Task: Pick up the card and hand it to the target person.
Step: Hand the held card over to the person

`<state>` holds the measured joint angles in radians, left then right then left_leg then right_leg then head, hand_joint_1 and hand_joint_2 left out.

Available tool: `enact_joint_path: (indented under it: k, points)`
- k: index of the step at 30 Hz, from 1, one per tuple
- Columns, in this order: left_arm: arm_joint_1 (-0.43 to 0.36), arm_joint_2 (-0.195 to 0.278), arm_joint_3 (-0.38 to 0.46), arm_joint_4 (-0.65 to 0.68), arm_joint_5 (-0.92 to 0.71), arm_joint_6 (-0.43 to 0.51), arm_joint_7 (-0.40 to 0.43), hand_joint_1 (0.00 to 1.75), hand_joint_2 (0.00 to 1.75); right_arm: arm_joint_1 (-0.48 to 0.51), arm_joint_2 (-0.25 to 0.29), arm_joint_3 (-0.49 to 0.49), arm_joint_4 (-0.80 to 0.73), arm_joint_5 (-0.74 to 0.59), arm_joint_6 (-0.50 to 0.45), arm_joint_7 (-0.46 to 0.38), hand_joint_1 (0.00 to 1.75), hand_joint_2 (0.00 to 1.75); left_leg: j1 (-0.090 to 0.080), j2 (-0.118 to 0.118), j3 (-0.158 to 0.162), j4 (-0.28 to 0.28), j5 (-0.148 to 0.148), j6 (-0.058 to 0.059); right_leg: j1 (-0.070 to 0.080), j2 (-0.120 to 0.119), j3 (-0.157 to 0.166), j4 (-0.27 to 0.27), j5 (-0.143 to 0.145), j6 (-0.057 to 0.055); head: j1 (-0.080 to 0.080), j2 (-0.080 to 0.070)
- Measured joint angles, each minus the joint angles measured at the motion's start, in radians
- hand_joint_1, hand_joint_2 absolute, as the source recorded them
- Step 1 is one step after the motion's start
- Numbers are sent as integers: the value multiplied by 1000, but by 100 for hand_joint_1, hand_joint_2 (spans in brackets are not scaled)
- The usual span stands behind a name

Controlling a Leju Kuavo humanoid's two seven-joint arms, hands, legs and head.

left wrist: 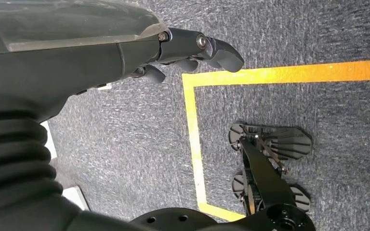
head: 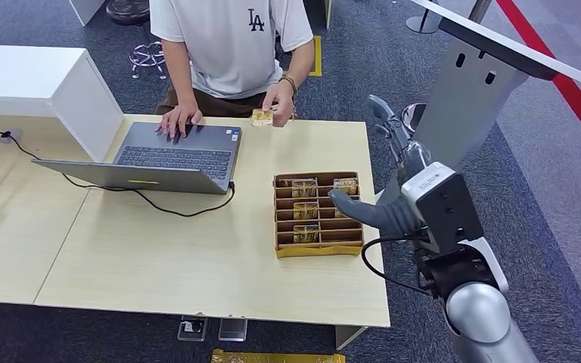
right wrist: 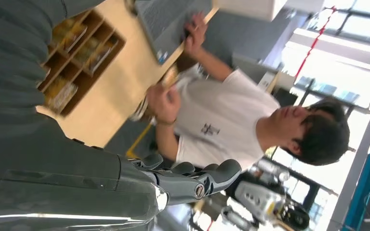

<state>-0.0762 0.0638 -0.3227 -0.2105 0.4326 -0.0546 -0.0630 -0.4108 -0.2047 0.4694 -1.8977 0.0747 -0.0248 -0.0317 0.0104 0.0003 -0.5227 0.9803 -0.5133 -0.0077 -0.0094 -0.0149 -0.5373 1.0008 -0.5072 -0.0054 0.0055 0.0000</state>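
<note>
The card (head: 262,116) is small and yellow-brown, and a person in a white T-shirt (head: 231,41) pinches it over the far edge of the table; it appears again in the right wrist view as the card (right wrist: 169,77). My right hand (head: 402,178) hangs in the air just right of the brown divided box (head: 318,250), fingers spread and empty, well short of the card. That right hand (right wrist: 188,180) holds nothing. More cards stand in the box's slots (right wrist: 83,44). My left hand (left wrist: 188,50) hangs over the carpet, fingers loosely apart and empty.
An open laptop (head: 174,155) lies at the table's far left, the person's other hand on its keyboard, and a black cable (head: 185,212) trails from it. A white cabinet (head: 38,83) stands at the left. A grey stand (head: 476,91) rises right of the table.
</note>
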Motion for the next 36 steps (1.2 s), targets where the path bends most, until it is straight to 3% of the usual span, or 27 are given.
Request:
enact_joint_path:
  k: [5, 10, 15, 19, 23, 29, 36]
  points:
    - [0, 0, 0, 0, 10, 5, 4, 0, 0, 7, -9, -31, 80, -326, 49, -43, 0, 175, 0, 0, 0, 0, 0, 0, 0, 0, 0, 0, 0, 0, 0, 0]
    - [-1, 0, -5, 0, 18, 5, 8, 0, 0, 26, -27, -60, 201, -571, 179, -108, 0, 175, 0, 0, 0, 0, 0, 0, 0, 0, 0, 0, 0, 0, -1, 0]
    - [-1, 0, -17, 0, 28, 8, 9, 0, 0, 70, -40, -84, 340, -640, 245, -204, 0, 175, 0, -1, -2, 0, 0, 0, 0, -1, -1, 0, 0, 0, 0, 0]
    - [-2, 0, -22, 0, 34, 9, 9, 0, 0, 99, -50, -98, 418, -620, 267, -218, 0, 0, 0, -1, -1, 0, 0, 0, 0, -1, -1, 0, 0, 0, 0, 0]
    - [-2, 0, -26, 0, 46, 12, 9, 0, 0, 144, -67, -113, 465, -507, 225, -238, 0, 0, 0, -1, -2, 0, 0, 0, 0, -1, -1, 0, 0, 0, -2, 0]
    - [-2, 0, -26, 0, 60, 14, 6, 0, 0, 185, -93, -144, 472, -204, 19, -200, 0, 0, 0, -1, -1, 0, 0, 0, 0, -1, -1, 0, 0, 0, -1, 0]
    - [-2, 0, -29, 0, 63, 14, 5, 0, 0, 216, -100, -178, 439, -163, 16, -190, 0, 0, 0, -1, -1, 0, 0, 0, 0, -1, -1, 0, 0, 0, -2, 0]
